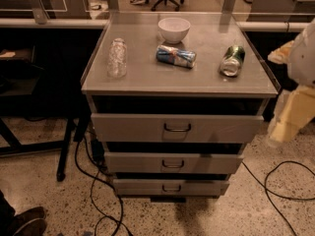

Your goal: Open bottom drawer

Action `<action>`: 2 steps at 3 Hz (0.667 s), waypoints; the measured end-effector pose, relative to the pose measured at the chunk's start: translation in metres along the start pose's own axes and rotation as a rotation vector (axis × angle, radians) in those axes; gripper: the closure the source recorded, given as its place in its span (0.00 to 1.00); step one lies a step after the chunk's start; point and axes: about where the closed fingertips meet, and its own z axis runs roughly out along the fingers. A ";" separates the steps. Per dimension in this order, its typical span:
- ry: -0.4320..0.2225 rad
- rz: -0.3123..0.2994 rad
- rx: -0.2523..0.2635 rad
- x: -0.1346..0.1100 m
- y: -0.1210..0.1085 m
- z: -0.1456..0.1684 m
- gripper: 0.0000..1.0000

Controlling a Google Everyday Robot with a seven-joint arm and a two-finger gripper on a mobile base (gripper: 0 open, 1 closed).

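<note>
The bottom drawer [197,187] is the lowest and narrowest grey front of the three in the metal cabinet, with a small dark wire handle [171,188]. Its front stands out only a little, and its inside is hidden. The mid-sized drawer [206,163] and the widest top drawer [128,127] sit above it, each standing out further. My gripper [288,117], pale yellow on a white arm [302,58], hangs at the right edge of the view. It is beside the cabinet's right side above the height of the cabinet top, well above and to the right of the bottom drawer, touching nothing.
On the cabinet top [147,77] stand a white bowl [173,29] and a clear plastic bottle [117,58], with a blue can [175,56] and a green can [232,60] lying down. Black cables [280,181] run over the speckled floor. A dark table leg [66,151] stands at the left, and a shoe [24,220] is at the bottom left.
</note>
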 end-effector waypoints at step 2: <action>-0.001 0.017 -0.133 0.021 0.071 0.119 0.00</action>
